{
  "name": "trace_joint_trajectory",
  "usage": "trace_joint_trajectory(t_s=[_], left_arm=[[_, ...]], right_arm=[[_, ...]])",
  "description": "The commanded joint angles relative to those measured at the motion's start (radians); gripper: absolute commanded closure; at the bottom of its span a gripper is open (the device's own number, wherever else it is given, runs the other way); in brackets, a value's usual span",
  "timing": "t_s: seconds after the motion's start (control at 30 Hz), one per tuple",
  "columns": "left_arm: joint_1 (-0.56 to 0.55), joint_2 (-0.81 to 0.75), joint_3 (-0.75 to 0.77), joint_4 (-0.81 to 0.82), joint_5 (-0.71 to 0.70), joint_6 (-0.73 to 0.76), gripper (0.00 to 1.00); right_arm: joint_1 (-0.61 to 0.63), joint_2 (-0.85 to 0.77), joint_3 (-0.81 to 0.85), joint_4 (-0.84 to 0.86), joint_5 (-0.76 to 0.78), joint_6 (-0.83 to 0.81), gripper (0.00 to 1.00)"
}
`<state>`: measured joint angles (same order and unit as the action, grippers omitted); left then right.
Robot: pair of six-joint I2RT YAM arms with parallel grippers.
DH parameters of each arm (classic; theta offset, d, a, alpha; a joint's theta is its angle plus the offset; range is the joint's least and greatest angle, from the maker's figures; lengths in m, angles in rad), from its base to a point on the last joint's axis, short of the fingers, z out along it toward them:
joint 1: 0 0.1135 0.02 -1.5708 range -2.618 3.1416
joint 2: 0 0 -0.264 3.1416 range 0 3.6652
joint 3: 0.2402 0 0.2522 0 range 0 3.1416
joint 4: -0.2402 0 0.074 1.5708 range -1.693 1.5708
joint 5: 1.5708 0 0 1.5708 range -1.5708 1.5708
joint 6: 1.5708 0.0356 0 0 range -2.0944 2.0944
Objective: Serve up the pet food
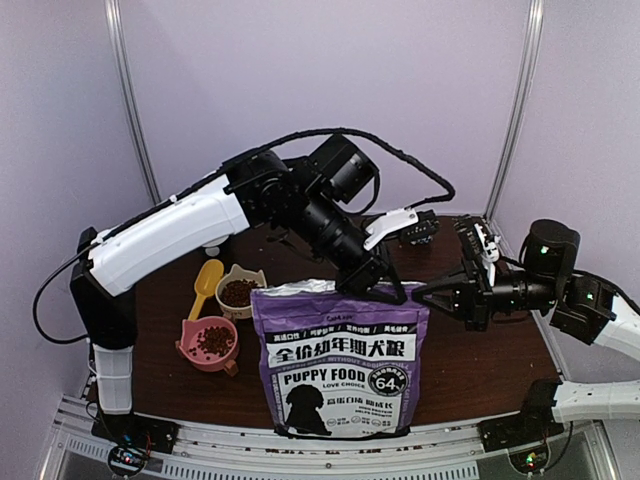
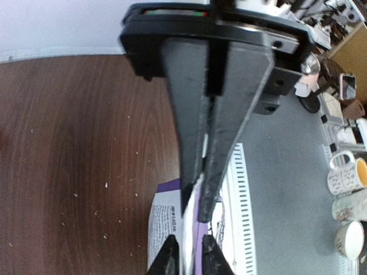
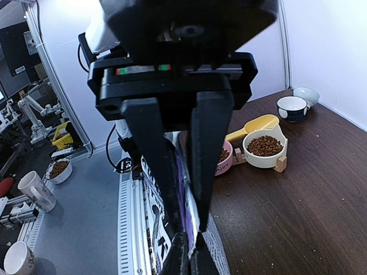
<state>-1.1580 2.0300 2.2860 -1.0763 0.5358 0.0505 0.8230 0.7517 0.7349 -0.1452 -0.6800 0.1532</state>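
Note:
The pet food is dark brown kibble in a pink bowl (image 1: 214,340) and in a white bowl (image 1: 238,292) at the left; both also show in the right wrist view, the pink (image 3: 224,154) and the white (image 3: 264,145). A purple-and-white bag (image 1: 338,365) stands upright at the front centre. My left gripper (image 1: 388,289) is slightly open around the bag's top edge near its right corner (image 2: 198,207). My right gripper (image 1: 418,293) is shut on the same edge just beside it (image 3: 192,227). The two grippers' tips almost meet, facing each other. What is inside the bag is hidden.
A yellow scoop (image 1: 205,284) lies behind the pink bowl, next to the white one. Two small bowls (image 3: 292,107) stand at the back of the brown table (image 1: 480,370). The table's front rail (image 1: 300,455) runs just below the bag.

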Motion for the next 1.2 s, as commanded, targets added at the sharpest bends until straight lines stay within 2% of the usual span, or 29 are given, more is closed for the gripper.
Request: trace_joint_trajectory(t_s=[0.0,0.17,0.23,0.43,0.5,0.53,0.57,0.63,0.8,0.87,0.93,1.0,1.03,1.07,1.17], left_arm=[[0.004,-0.022,0.035,-0.050,-0.060,0.034,0.79],[0.005,-0.044,0.009,-0.071,-0.074,0.041,0.81],[0.004,-0.049,-0.003,-0.073,-0.069,0.044,1.00],[0.006,-0.067,-0.010,-0.090,-0.126,0.058,1.00],[0.012,-0.078,-0.010,-0.104,-0.144,0.061,0.86],[0.017,-0.082,-0.014,-0.108,-0.144,0.061,0.85],[0.020,-0.088,-0.019,-0.113,-0.147,0.061,0.86],[0.023,-0.099,-0.032,-0.115,-0.148,0.066,1.00],[0.024,-0.117,-0.057,-0.127,-0.169,0.077,1.00],[0.026,-0.118,-0.057,-0.141,-0.189,0.078,0.87],[0.027,-0.122,-0.059,-0.152,-0.205,0.081,0.83],[0.030,-0.133,-0.070,-0.155,-0.219,0.082,0.85],[0.030,-0.136,-0.075,-0.155,-0.222,0.084,0.97],[0.032,-0.142,-0.080,-0.154,-0.226,0.086,1.00],[0.032,-0.156,-0.101,-0.139,-0.223,0.087,1.00]], right_arm=[[-0.005,-0.030,0.016,0.014,-0.001,-0.014,1.00],[-0.007,-0.039,0.014,0.006,0.003,-0.016,1.00],[-0.007,-0.039,0.015,0.009,0.004,-0.015,1.00],[-0.008,-0.041,0.018,0.004,0.008,-0.015,1.00],[-0.010,-0.045,0.019,0.000,0.010,-0.017,1.00],[-0.009,-0.047,0.019,-0.002,0.011,-0.017,1.00],[-0.009,-0.049,0.020,-0.003,0.012,-0.017,1.00],[-0.010,-0.051,0.020,-0.005,0.013,-0.017,1.00],[-0.012,-0.055,0.019,-0.002,0.021,-0.016,1.00],[-0.012,-0.059,0.021,-0.003,0.026,-0.017,1.00],[-0.012,-0.062,0.021,-0.002,0.028,-0.016,1.00],[-0.013,-0.064,0.020,-0.003,0.029,-0.016,1.00],[-0.013,-0.064,0.021,-0.004,0.030,-0.017,1.00],[-0.013,-0.064,0.020,-0.005,0.030,-0.016,1.00],[-0.013,-0.064,0.020,-0.003,0.029,-0.015,1.00]])
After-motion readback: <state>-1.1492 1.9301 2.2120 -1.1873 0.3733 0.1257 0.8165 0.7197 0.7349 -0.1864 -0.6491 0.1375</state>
